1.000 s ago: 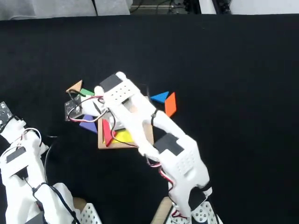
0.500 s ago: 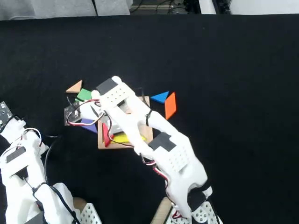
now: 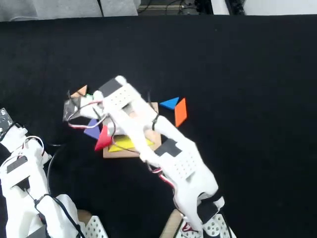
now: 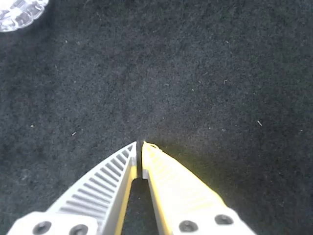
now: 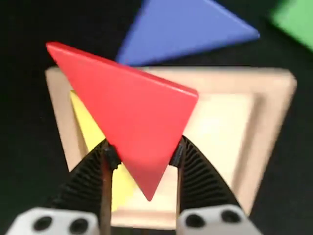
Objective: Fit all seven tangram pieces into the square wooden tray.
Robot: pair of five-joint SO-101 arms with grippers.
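High view first: the wooden tray sits on the black table, and the right arm is stretched right across it. A red triangle hangs tilted over the tray's left edge, with part of it out past the rim. There's a yellow piece lying inside the tray. Just left of the tray is a purple triangle, and further up-left of the tray is a tan triangle. Off the tray's upper right corner you've got a blue triangle and an orange piece, very close together. The left arm sits well away from the tray, down to its left.

Left wrist view: the left tool is closed up, tips together, gripping nothing, with black table under it.

Right wrist view: the right tool is clamped on the red triangle near one corner, one finger on each slanted edge. The triangle covers one tray rim and some of the yellow piece. The purple triangle lies just outside the tray, and a green piece sits off one tray corner.
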